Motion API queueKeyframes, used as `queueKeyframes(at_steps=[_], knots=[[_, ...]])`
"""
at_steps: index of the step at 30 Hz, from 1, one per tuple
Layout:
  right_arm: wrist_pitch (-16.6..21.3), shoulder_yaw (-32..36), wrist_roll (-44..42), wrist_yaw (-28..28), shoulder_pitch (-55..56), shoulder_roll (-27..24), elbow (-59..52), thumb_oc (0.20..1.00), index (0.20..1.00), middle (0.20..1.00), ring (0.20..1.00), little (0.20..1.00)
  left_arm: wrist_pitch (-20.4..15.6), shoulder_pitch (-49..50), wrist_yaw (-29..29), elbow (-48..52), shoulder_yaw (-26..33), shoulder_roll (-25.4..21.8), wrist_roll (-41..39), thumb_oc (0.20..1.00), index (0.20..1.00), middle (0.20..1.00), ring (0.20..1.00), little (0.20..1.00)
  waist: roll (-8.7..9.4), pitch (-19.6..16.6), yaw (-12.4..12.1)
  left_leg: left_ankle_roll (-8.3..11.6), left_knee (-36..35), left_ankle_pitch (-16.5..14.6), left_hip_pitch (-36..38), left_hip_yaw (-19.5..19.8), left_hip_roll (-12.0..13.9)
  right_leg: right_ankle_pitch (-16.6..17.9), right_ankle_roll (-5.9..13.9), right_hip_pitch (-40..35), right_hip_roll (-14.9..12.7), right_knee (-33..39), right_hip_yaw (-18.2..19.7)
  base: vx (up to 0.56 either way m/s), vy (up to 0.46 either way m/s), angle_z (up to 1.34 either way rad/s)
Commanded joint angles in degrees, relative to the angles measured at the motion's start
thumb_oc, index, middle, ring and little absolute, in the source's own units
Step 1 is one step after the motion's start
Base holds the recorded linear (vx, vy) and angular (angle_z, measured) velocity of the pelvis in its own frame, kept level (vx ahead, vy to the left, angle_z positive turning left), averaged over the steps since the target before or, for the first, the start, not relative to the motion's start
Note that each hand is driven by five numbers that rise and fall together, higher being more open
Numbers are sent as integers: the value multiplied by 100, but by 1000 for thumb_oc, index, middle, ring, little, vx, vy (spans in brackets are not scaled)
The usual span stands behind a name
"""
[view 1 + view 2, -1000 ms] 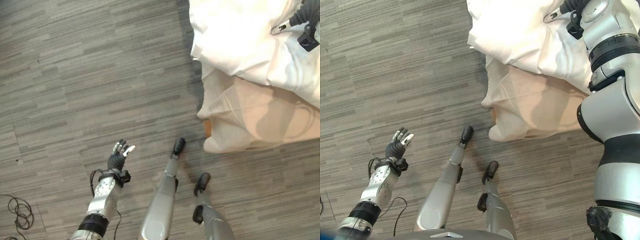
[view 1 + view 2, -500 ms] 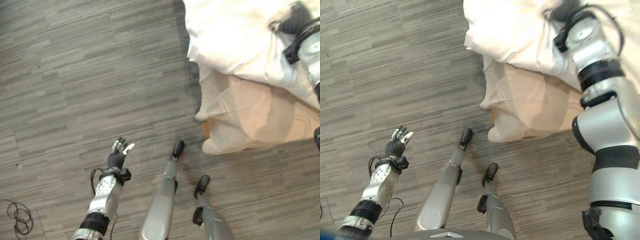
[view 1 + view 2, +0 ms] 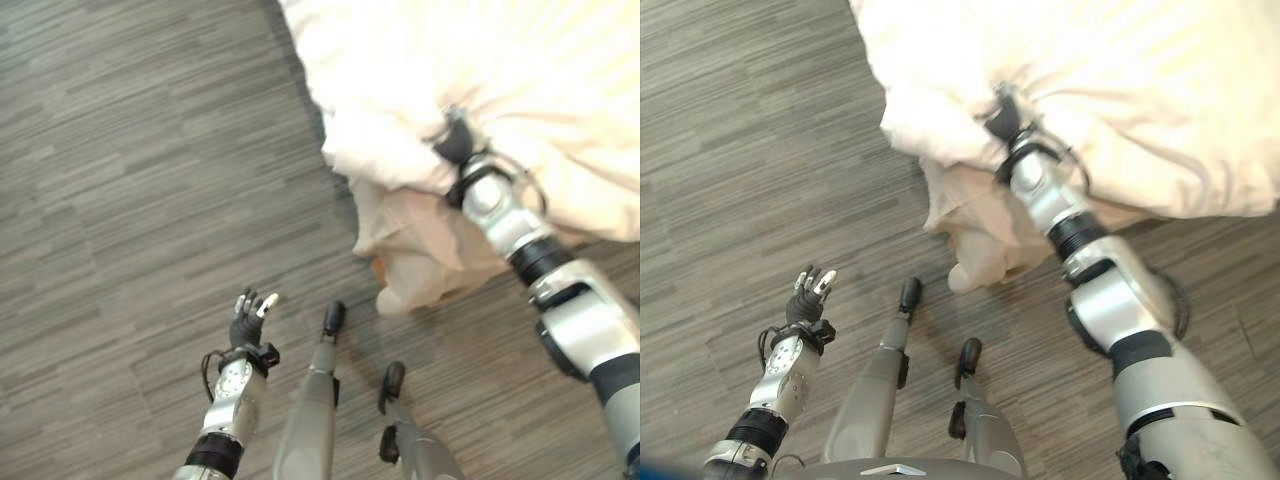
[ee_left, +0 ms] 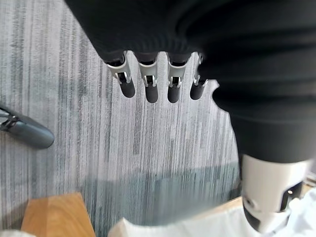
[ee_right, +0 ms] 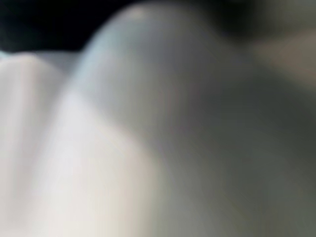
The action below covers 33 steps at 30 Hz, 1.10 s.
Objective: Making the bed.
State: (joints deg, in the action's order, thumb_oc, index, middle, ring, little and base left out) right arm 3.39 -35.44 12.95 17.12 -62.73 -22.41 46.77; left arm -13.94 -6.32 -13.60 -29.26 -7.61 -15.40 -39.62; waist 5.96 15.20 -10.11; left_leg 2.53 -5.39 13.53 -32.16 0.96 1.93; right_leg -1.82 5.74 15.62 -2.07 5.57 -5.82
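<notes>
The right robot hand (image 3: 455, 140) is pressed into the white duvet (image 3: 470, 70) at the corner of the bed (image 3: 415, 265), its fingers pinching a fold of the cloth. The left robot hand (image 3: 248, 312) hangs over the grey plank floor (image 3: 130, 170) well clear of the bed, fingers straight and relaxed, holding nothing.

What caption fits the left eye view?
Right hand pinching the duvet at the bed corner; left hand open over the floor.
</notes>
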Motion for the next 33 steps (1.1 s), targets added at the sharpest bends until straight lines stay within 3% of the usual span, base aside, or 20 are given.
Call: queueKeyframes(at_steps=[1,4,5,8,9,11,13,16,23,28,33], knots=[[-46,-1965,234,-1876,2477,2305,553,200,200,200,200,200,-274,-395,-159,116,-25,-109,294,1000,1000,1000,1000,1000,-66,898,-399,280,39,-398,258,166,-253,869,382,534,-503,-57,192,-10,37,-9],[-36,-2057,-254,-2147,2589,2378,304,200,200,200,200,200,-265,-440,-128,57,-41,-125,296,1000,1000,1000,1000,1000,-60,892,-372,281,39,-401,276,157,-263,864,382,517,-521,-57,198,-17,40,-6],[-114,-2118,-1141,-2515,2677,2396,82,200,200,200,200,200,-241,-438,-42,-12,-28,-184,303,1000,1000,1000,1000,1000,-55,878,-383,282,39,-398,299,165,-272,854,389,484,-550,-57,177,-10,26,-3],[-228,-1930,-2982,-2834,3029,2147,-419,200,200,200,200,200,-220,-413,80,-104,-9,-250,263,1000,1000,1000,1000,1000,-17,881,-340,278,39,-409,356,137,-277,870,408,440,-579,-57,160,-8,22,-2],[-231,-1929,-2984,-2835,3027,2142,-423,200,200,200,200,200,-221,-417,80,-105,-10,-247,263,1000,1000,1000,1000,1000,-20,866,-340,277,39,-394,331,140,-275,883,408,464,-576,-57,160,-18,46,0],[-171,-1609,-4252,-2965,3485,1785,-881,200,200,200,200,200,-248,-430,156,-87,31,-330,296,1000,1000,1000,1000,1000,66,877,-217,268,39,-417,379,60,-267,928,431,444,-572,-57,224,-30,55,5],[-127,-1477,-4561,-3115,3817,1535,-1120,200,200,200,200,200,-245,-375,226,-10,52,-352,304,1000,1000,1000,1000,1000,110,846,-133,258,39,-414,364,29,-262,972,452,456,-574,-57,248,-17,35,-1],[-116,-1420,-4473,-3215,4179,1253,-1209,200,200,200,200,200,-265,-291,326,28,72,-362,273,1000,1000,1000,1000,1000,155,831,-54,253,39,-424,386,10,-265,1016,477,439,-589,-57,259,-8,35,-3],[-132,-1177,-4128,-2931,4345,1425,-399,200,200,200,200,200,-252,-312,328,-153,-46,-320,284,1000,1000,1000,1000,1000,128,796,-1,225,39,-448,463,-15,-285,1061,504,382,-633,-57,223,-10,38,1],[-114,-92,-3937,-2603,4501,1238,821,200,200,200,200,200,-173,-402,366,-377,-61,-326,287,1000,1000,1000,1000,1000,123,756,129,178,39,-498,614,-96,-293,1132,543,279,-644,-57,272,-21,49,1],[-300,1686,-3676,-2298,5062,1016,2781,200,200,200,200,200,-50,-519,626,-982,-105,-263,263,1000,1000,1000,1000,1000,-36,563,343,70,39,-631,997,-132,-359,1121,565,4,-716,-57,313,8,76,6]])
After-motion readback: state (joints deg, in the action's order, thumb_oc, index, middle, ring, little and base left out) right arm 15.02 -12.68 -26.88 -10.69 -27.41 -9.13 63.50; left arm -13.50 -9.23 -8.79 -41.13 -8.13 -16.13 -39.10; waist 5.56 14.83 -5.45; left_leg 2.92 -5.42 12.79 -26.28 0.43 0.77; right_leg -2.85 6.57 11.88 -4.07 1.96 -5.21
